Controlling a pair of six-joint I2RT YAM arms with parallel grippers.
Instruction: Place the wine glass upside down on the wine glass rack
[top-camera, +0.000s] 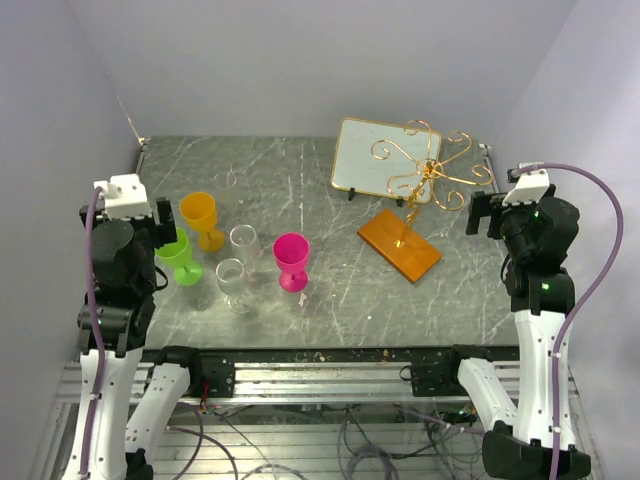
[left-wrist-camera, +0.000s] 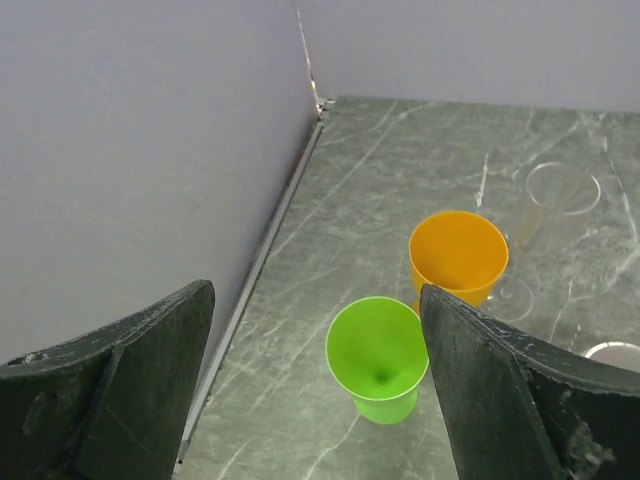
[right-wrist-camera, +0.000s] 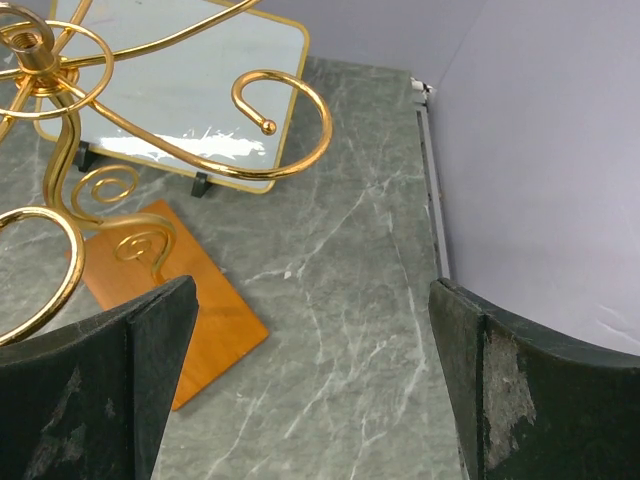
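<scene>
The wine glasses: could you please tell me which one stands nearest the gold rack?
The pink wine glass, rightmost of the six; the orange glass, green glass and clear glasses all stand farther left.

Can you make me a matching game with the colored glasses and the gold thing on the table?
Things:
1. green glass
2. orange glass
3. pink glass
4. rack

Clues:
A. gold and curly
B. farthest left
C. right of the clear glasses
D. just behind the green one

Pairs: 1-B, 2-D, 3-C, 4-A
</scene>
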